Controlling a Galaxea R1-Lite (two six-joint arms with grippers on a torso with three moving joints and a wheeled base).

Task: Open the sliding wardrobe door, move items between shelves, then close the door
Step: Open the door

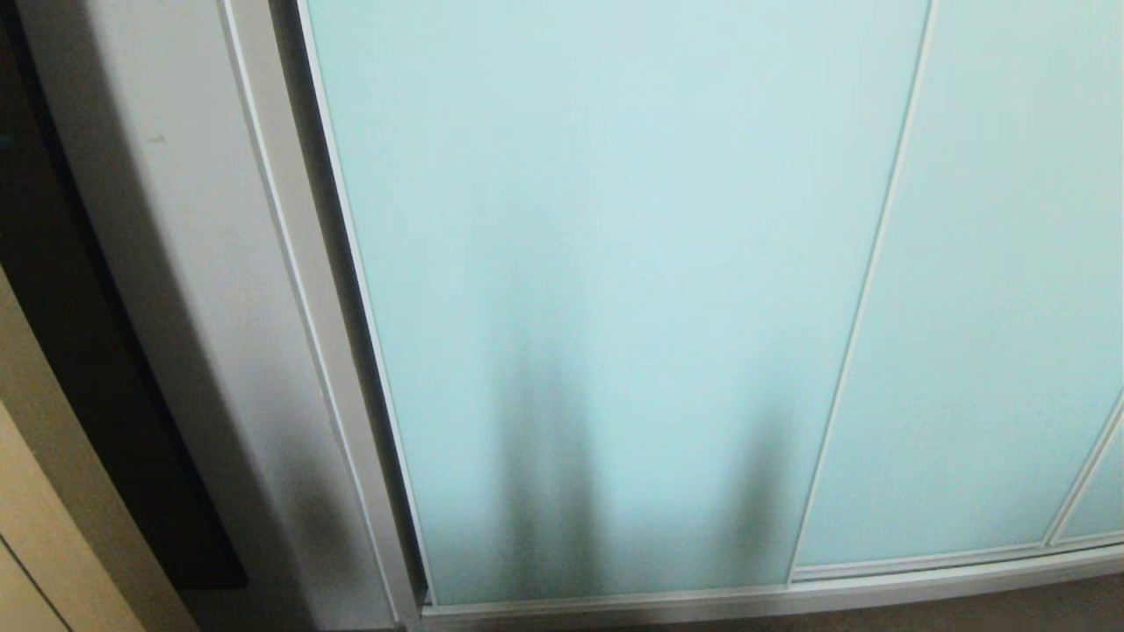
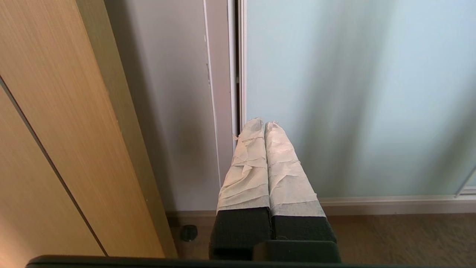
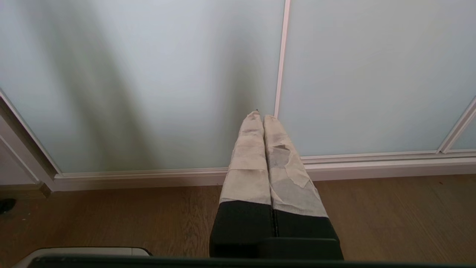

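- Step in hand: opening, not begun; sliding wardrobe door (image 1: 606, 290) fully shut ahead of my jaws.
- Left gripper (image 2: 264, 124) and right gripper (image 3: 263, 118): jaws closed, empty.
- Next: left jaws to door's frame edge.

You face a door (image 1: 615, 263) of frosted, matt aqua glass in a slim, smooth silvery frame. Left of it, the side panel (image 1: 202, 290) looks plain matt white. Both grippers, left (image 2: 264, 124) and right (image 3: 263, 117), wear creased, papery beige tape over black foam-like bases. The floor (image 3: 111, 212) shows brown wood grain.
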